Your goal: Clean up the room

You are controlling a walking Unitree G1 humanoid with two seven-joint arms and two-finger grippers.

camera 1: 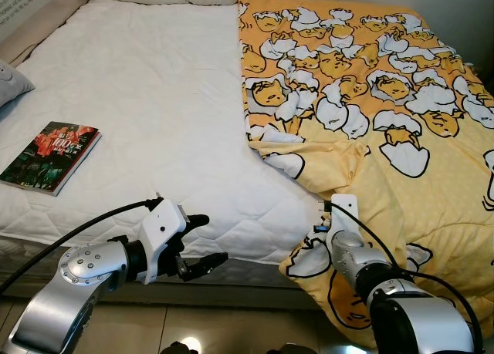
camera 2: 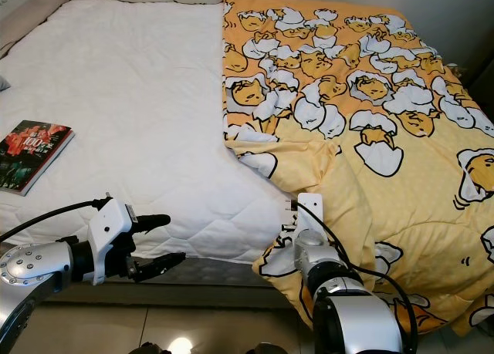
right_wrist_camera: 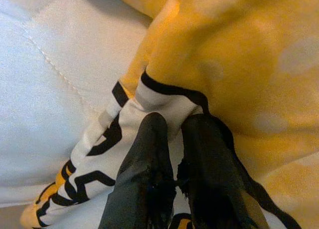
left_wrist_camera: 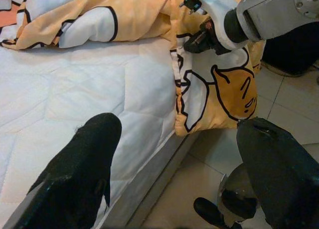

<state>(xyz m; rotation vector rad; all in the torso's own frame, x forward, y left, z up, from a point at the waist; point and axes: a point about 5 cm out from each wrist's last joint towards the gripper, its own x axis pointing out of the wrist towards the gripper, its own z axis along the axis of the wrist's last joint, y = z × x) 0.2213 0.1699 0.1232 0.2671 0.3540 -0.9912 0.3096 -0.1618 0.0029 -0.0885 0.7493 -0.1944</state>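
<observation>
The right claw [right_wrist_camera: 172, 134] has its two black fingers pinched together on the near left edge of the yellow egg-print blanket [camera 1: 370, 99], at the near edge of the bed [camera 1: 154, 99]. The left claw [camera 1: 202, 242] hangs spread wide and holds nothing, just off the mattress's near edge, fingers pointing right toward the blanket's hanging corner. The blanket covers the bed's right half, its long axis running near to far, and a book [camera 1: 50, 157] lies at the left.
</observation>
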